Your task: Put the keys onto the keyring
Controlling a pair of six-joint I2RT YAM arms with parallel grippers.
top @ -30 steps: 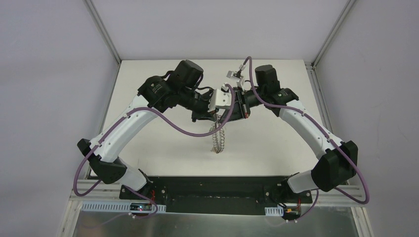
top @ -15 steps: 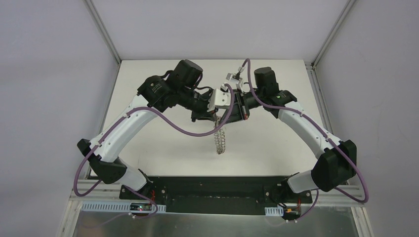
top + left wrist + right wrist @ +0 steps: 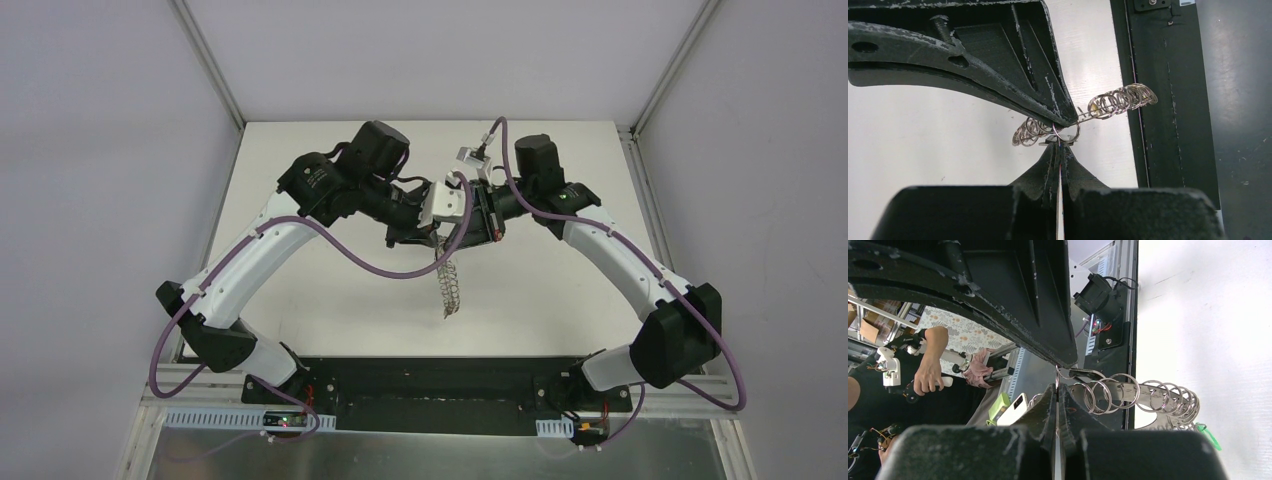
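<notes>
My left gripper pinched on keyring, right gripper clamping it too, green key dangling below.

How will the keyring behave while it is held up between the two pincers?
Probably stiff: in the top view the keyring keeps its shape below the left pincer and right pincer. Its small wire rings look loose, so they would likely swing and slide. The green key at its end may sway too.
</notes>
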